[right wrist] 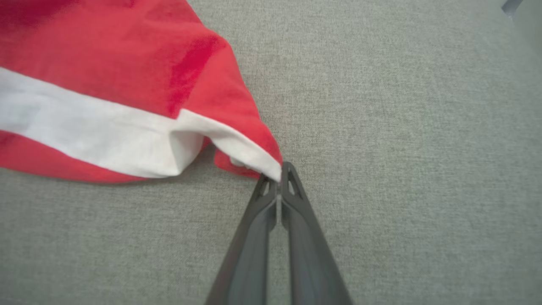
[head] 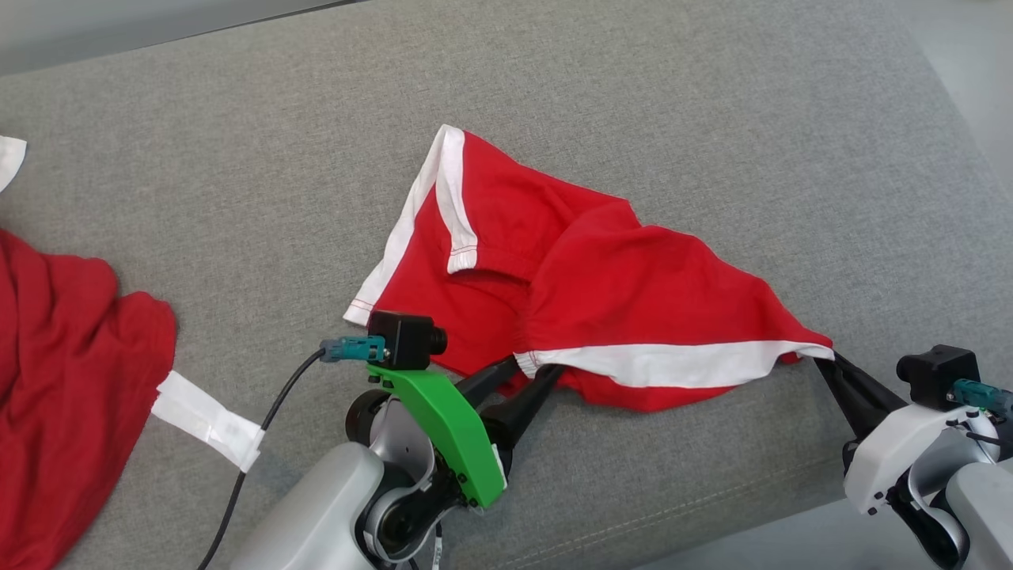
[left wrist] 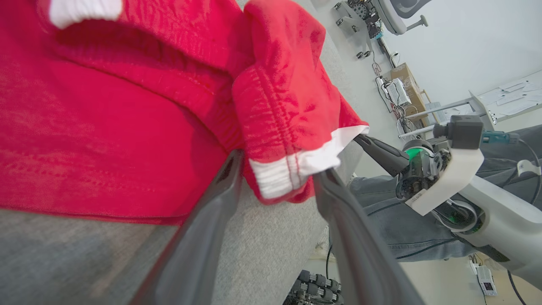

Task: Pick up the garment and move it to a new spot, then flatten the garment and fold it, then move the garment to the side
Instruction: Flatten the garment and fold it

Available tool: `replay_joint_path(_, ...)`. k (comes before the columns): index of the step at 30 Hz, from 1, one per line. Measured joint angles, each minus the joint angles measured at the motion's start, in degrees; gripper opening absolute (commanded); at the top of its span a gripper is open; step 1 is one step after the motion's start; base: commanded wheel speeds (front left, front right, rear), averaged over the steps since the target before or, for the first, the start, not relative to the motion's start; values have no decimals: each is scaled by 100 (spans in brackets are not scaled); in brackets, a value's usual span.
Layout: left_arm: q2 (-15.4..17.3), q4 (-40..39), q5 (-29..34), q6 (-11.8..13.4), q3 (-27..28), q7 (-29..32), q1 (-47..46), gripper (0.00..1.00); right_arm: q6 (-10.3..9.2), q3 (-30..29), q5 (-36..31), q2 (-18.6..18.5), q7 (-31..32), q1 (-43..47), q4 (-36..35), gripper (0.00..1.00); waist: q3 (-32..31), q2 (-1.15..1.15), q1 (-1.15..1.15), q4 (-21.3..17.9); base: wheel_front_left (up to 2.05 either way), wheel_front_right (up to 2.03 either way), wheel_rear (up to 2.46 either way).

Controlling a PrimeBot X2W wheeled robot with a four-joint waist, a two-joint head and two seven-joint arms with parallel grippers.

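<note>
Left gripper [head: 534, 366] has its jaws apart, straddling one end of the garment [head: 633, 277]'s white side stripe without pinching it. Right gripper [right wrist: 280, 169] is clamped on the stripe's other end. Garment spreads ahead of both on the grey cushion [head: 237, 158]. Second red cloth [head: 63, 356] lies well outboard of the left gripper.

Red garment [head: 633, 293], white trim

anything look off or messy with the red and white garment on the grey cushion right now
Yes: the red garment with white bands lies bunched and twisted on the grey fabric cushion, one half flopped over the other, not flat. The right gripper pinches its corner; the left gripper is open astride the banded hem.
</note>
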Motion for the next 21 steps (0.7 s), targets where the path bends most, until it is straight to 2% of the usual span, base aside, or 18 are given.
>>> replay_joint_path(3,-16,-31,-85,-35,-30,-5,-37,49,0,-7,32,-8,-1,1,8,0,-28,0,0,59,0,0,0)
replay_joint_path(9,-24,-143,-164,-71,-32,-4,-38,10,0,26,32,-7,0,1,8,0,-63,0,0,132,0,0,0)
replay_joint_path(10,-32,-159,-202,-75,-32,-4,-38,0,0,26,32,-7,0,1,8,0,-65,0,0,141,0,0,0)
replay_joint_path(18,-42,-199,-333,-91,-10,12,-39,0,0,63,29,-57,-11,-20,-45,0,-100,0,0,197,0,0,0)
replay_joint_path(21,57,-399,-675,-99,363,10,-40,0,0,327,-22,-129,-101,-391,-398,0,-198,0,0,199,0,0,0)
